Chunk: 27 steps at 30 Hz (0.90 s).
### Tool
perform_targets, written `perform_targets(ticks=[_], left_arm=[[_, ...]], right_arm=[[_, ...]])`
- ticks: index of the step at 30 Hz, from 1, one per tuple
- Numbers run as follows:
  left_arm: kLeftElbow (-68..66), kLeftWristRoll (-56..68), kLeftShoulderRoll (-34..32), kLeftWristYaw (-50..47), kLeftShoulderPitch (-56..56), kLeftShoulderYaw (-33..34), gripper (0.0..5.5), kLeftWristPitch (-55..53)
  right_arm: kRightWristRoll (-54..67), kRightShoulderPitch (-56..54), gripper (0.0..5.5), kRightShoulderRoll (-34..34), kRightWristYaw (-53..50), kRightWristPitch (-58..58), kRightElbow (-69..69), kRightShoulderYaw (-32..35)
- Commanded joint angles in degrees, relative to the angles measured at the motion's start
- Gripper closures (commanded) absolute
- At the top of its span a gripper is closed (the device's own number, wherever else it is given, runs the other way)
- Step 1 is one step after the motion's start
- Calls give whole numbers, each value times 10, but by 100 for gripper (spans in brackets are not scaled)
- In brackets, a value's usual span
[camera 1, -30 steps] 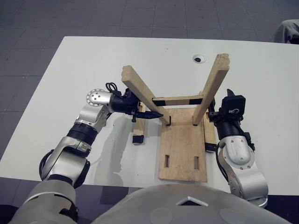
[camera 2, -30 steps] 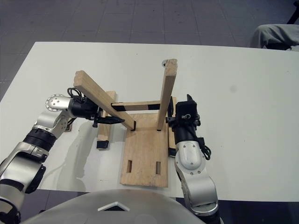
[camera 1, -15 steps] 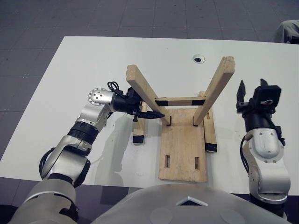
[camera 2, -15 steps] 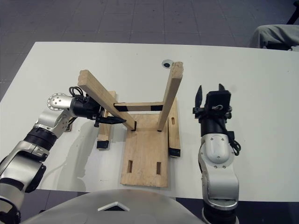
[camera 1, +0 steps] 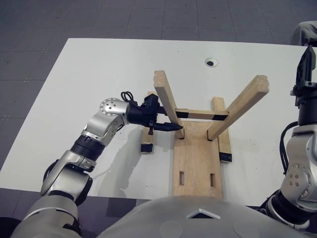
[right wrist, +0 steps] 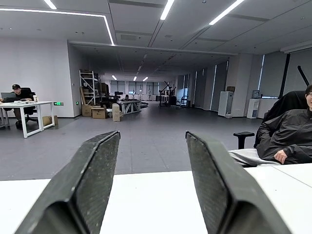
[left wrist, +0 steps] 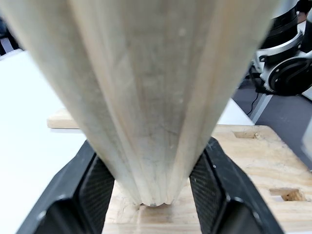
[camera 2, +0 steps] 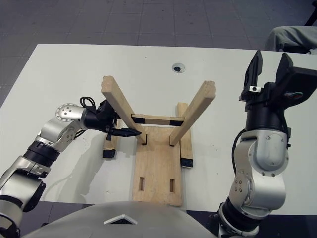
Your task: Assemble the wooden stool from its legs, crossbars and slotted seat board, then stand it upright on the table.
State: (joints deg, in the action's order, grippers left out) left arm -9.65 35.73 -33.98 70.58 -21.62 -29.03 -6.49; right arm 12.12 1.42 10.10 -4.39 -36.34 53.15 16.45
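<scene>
Where the stool (camera 1: 200, 130) sits: seat board (camera 1: 198, 163) flat on the counter (camera 1: 89, 74), left leg (camera 1: 167, 101) and right leg (camera 1: 237, 108) slotted in.
Left hand (camera 1: 171, 127): closed low on the left leg.
Right hand (camera 2: 271, 62): open, raised aside.
Handling: I judge stiff, light wood, loose joints; grip low.

Right gripper (right wrist: 152, 139) points out across the white table (right wrist: 153, 197), its two dark ribbed fingers (right wrist: 90, 187) spread wide apart. Through the gap between them the table runs away from the fingertips to its far edge. Past that edge, grey floor (right wrist: 146, 146) stretches down a long hall, a shelving rack (right wrist: 90, 87) stands far beyond one finger, and strip lights (right wrist: 170, 9) hang overhead.
</scene>
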Motion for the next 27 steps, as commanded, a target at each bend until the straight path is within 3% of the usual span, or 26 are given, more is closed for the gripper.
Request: perform_targets(ticks=[1,8,15,21,27], left_arm=[[52,-49,-26,-20,78,-45,345,-123],[43,-78,-22,-20,91,-26,204,-143],[24,-97,-19,-14,92,12,104,-125],[27,-71,-17,-27,81,126,8,-90],[75,-45,-14,-61,93,236,1,-85]], right_arm=[[7,-8,301,-1,7,2,13,-7],[4,-1,304,-2,7,4,19,-16],[4,1,304,-2,8,4,26,-20],[3,5,304,-4,10,11,22,-20],[2,11,304,-6,9,22,17,-20]])
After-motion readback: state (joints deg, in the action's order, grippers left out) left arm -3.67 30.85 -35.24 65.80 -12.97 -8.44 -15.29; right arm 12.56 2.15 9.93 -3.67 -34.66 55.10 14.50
